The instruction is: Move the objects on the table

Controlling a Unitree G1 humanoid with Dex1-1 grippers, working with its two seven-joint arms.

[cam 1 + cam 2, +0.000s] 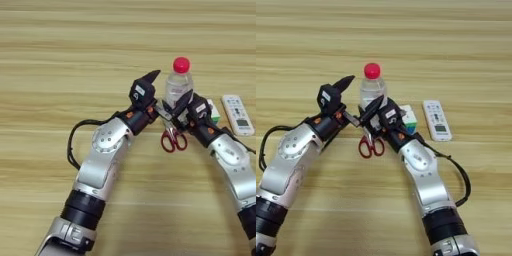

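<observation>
The red-handled scissors (173, 139) hang tilted just above the table (60, 60), handles down and blades pointing up-left. My right gripper (181, 111) is shut on them near the pivot. My left gripper (157, 93) is open, one finger raised and the other low, with the blade tips reaching between its fingers. Just behind both grippers stands the clear bottle (178, 84) with a red cap. The puzzle cube (408, 120) lies mostly hidden behind my right gripper. Further right lies the white remote control (238, 115). No thin black stick shows.
A black cable (75, 137) loops out from my left forearm over the table. Both arms reach in from the near edge and meet at centre right. Bare wood stretches to the left and far side.
</observation>
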